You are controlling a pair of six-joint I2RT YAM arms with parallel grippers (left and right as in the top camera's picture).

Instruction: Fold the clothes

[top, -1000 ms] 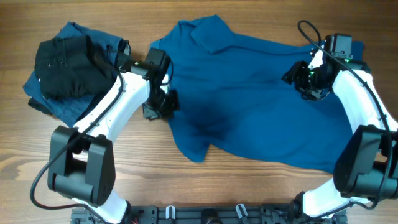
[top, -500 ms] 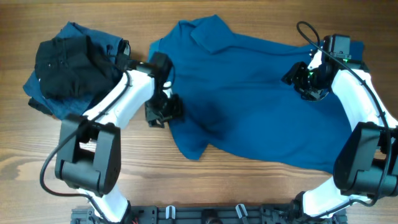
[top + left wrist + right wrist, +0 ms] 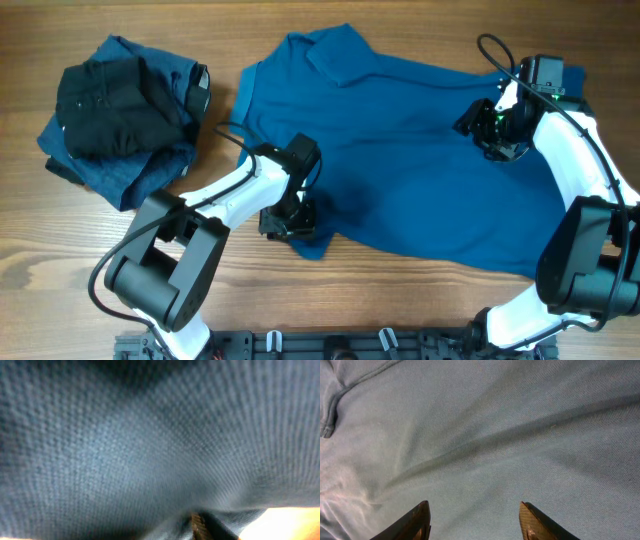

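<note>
At centre frame, the polo shirt (image 3: 420, 160) lay on the desk (image 3: 100, 260). Right jaws stood wide above it; left jaws were open, but how far, and whether they were moving, could not be told. Pinching blind at the lower-left edge risked bunching layers.

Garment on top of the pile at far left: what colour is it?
The top garment is plain black; the overhead view shows it best.

- The polo shirt (image 3: 420, 150) lies spread on the table (image 3: 60, 270), from the centre out to 3 o'clock, with its collar (image 3: 338, 58) toward 9.
- A pile of garments (image 3: 120, 165) sits at 10 o'clock, apart from the shirt, with one garment (image 3: 110, 105) on top.
- The left gripper (image 3: 288, 222) is at the shirt's 7 o'clock edge.
- The right gripper (image 3: 497, 135) is over the shirt's 2 o'clock part.
</note>
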